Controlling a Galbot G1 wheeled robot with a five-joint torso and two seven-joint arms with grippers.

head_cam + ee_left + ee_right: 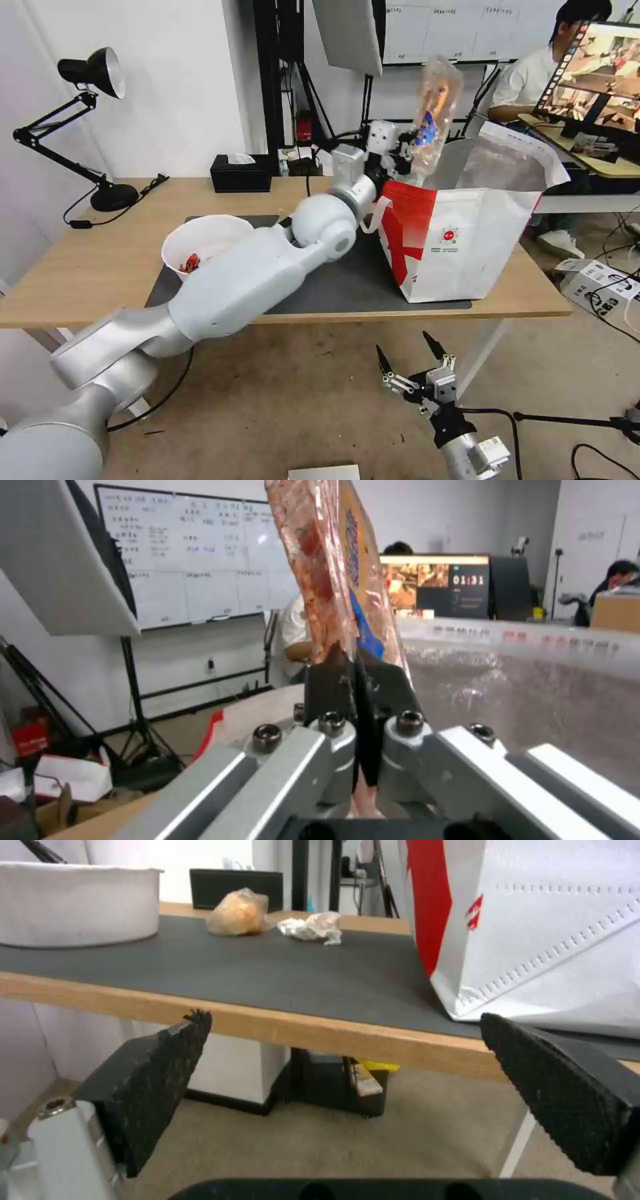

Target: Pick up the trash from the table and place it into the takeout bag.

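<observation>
The long light-wood table (87,267) carries a matte dark grey mat (347,280), on which the boxy white takeout bag (467,247) stands open, its red panel and crinkled silver foil lining showing. The left gripper (405,152) is clamped on the thin edge of the clear plastic packet (435,107), held upright just above the bag's rim. Left on the mat are the round white bowl (203,243), the knotted bag (238,912) and the crumpled tissue (311,927), while the right gripper (412,357) hangs below the table edge, its textured black pads spread apart.
</observation>
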